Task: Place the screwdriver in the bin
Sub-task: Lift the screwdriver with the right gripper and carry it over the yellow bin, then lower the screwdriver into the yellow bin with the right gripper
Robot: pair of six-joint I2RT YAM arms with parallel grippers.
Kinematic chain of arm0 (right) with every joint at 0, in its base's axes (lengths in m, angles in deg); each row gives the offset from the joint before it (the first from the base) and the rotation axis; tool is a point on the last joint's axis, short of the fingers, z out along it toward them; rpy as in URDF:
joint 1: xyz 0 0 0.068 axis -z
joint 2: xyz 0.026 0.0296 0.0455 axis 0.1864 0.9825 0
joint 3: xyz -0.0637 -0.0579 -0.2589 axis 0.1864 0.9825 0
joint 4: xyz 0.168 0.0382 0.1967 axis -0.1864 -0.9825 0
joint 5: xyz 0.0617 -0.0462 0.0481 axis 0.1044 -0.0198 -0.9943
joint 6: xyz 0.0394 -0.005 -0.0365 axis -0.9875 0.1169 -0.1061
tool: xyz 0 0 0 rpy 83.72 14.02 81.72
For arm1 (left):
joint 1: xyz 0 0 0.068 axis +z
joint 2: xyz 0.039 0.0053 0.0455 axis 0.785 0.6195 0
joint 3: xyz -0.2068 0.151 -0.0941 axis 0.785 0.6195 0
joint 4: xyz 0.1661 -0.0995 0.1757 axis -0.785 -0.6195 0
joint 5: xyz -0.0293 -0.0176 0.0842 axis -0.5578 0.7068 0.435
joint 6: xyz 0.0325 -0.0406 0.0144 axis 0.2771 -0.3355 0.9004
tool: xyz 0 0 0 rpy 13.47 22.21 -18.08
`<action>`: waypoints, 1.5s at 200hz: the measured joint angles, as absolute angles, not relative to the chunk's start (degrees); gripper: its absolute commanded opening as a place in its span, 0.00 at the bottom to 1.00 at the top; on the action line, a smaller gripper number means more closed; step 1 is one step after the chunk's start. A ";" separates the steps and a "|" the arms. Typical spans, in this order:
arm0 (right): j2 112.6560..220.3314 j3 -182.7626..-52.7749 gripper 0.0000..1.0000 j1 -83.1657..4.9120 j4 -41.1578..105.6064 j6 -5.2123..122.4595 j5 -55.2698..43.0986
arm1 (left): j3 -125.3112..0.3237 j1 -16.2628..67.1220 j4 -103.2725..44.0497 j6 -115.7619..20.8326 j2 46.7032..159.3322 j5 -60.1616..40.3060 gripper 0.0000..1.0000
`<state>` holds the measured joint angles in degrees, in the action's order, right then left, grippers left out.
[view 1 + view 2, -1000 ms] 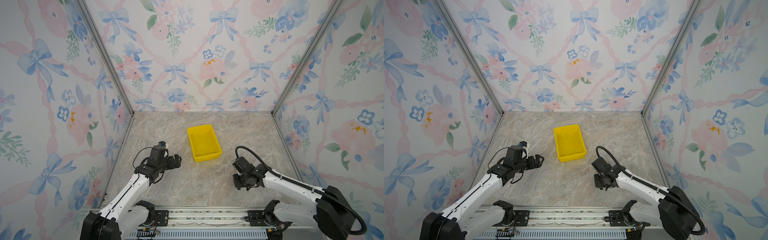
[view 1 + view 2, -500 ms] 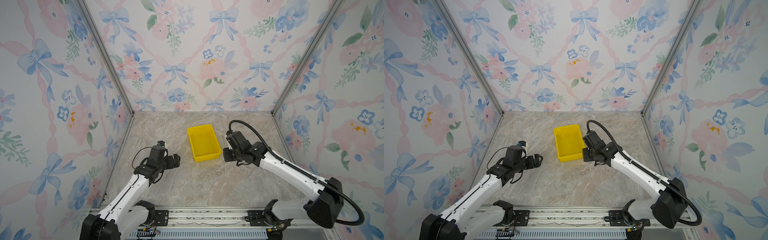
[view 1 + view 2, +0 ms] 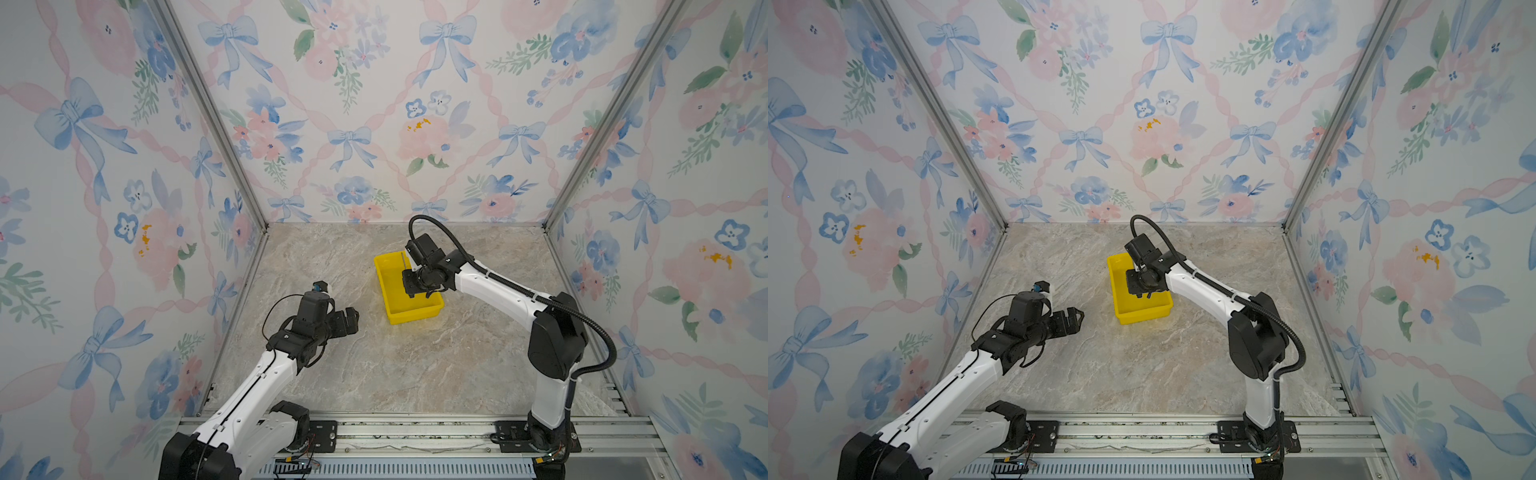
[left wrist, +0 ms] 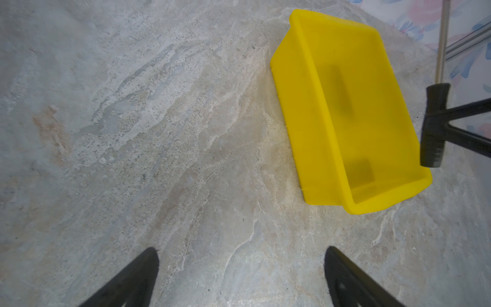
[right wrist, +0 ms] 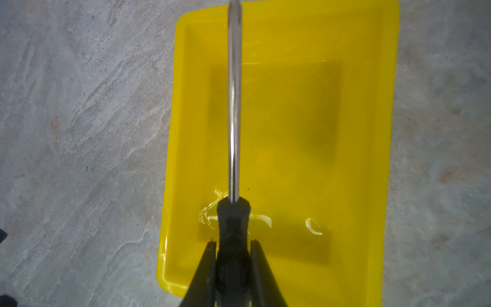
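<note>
Right wrist view: right gripper (image 5: pixel 232 244) clamped on screwdriver (image 5: pixel 233 119) handle, over bin (image 5: pixel 382 106). Pickup & carry done, drop not yet. Left gripper (image 4: pixel 239 260) wide apart, empty.

Yellow bin (image 5: pixel 358 119), black-handled screwdriver (image 5: pixel 233 159) with silver-grey shaft, grey-beige marbled table (image 3: pixel 395 365), pink-and-blue floral bow-patterned walls (image 3: pixel 374 104).

Losing the screwdriver (image 5: pixel 233 106) tip past the right wrist view's edge, burying the handle's end between the fingers of the right claw (image 5: pixel 233 241), cropping the bin (image 5: pixel 372 133) at one corner, and cutting the left claw (image 4: pixel 241 249) short at the left wrist view's edge.
</note>
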<state>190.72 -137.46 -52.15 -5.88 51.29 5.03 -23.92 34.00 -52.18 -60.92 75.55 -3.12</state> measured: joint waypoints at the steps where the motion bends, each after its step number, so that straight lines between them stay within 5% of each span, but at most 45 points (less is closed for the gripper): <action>1: 190.87 -137.57 0.00 -52.15 -5.86 51.29 5.01 | -23.92 34.00 -52.18 -60.92 75.53 -3.10 0.98; 74: 203.22 -145.38 0.00 -51.67 -5.49 51.31 1.81 | -23.92 34.00 -52.18 -61.12 75.03 -2.82 0.98; 184: 205.74 -144.02 0.00 -51.67 -4.77 51.26 0.94 | -23.92 34.00 -52.16 -61.14 75.03 -2.25 0.98; 300: 207.40 -143.45 0.15 -51.67 -4.79 51.26 2.29 | -23.11 34.00 -51.66 -61.62 74.98 -1.73 0.98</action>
